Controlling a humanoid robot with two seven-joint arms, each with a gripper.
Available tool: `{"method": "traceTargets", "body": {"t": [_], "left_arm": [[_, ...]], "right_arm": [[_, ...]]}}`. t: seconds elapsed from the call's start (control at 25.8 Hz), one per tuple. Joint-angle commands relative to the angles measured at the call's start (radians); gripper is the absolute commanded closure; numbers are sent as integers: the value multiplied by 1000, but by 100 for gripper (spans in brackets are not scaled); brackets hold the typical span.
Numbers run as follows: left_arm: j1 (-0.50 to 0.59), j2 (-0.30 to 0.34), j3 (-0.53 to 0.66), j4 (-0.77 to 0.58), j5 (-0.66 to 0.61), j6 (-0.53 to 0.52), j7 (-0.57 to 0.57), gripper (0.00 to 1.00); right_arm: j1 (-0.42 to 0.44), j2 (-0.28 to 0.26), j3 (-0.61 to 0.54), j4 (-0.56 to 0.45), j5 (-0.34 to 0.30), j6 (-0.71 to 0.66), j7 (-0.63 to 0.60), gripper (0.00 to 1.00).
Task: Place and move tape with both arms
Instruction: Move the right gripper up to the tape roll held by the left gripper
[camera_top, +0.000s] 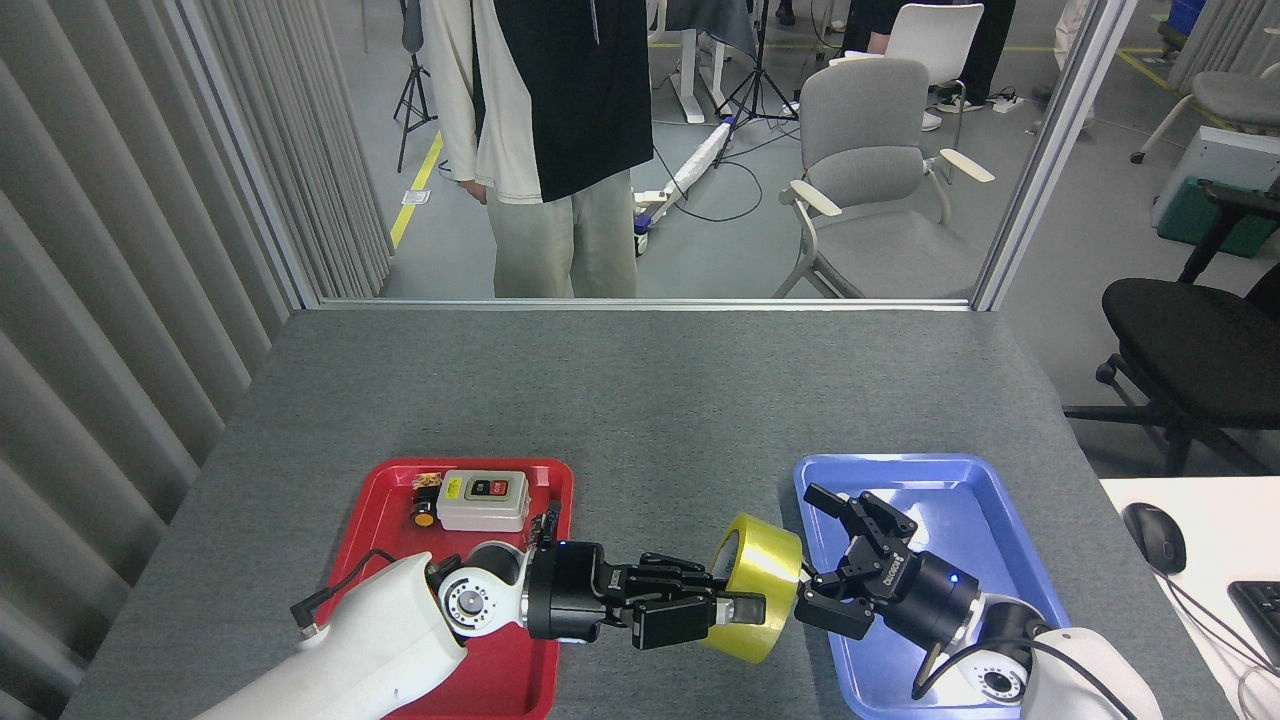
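The yellow tape (762, 580) is held off the table between the red tray and the blue tray, standing on edge with its white core facing left. My left gripper (728, 598) reaches in from the left and is shut on the tape, one finger through the core. My right gripper (818, 555) comes from the lower right over the blue tray's left rim. It is open, its black fingers spread around the tape's right side, touching or nearly touching it.
The red tray (390, 505) holds a grey switch box (483, 500) and a small orange part (424, 518). The blue tray (960, 490) lies at the right. A person (545, 140) stands beyond the table's far edge. A mouse (1158, 537) sits on a white desk at right.
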Motion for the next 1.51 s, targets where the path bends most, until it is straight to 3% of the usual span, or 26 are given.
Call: {"method": "traceTargets", "body": {"t": [0.0, 0.23, 0.39, 0.62, 1.12, 1.47], "left_arm": [[2, -1, -1, -2, -2, -1, 1, 100], [2, 0, -1, 10, 0, -1, 8, 100], [0, 9, -1, 13, 1, -1, 8, 100], [0, 26, 1, 4, 0, -1, 8, 100], [2, 25, -1, 1, 0, -1, 8, 100], [-1, 22, -2, -1, 0, -1, 8, 100]], "right_arm": [[-20, 3, 23, 2, 2, 0, -2, 1], [-7, -24, 33, -18, -1, 0, 0, 1], [39, -90, 21, -29, -9, 0, 0, 0], [47, -101, -6, -46, -13, 0, 0, 0], [62, -72, 10, -93, -12, 0, 1, 0], [30, 9, 55, -92, 2, 0, 3, 0]]}}
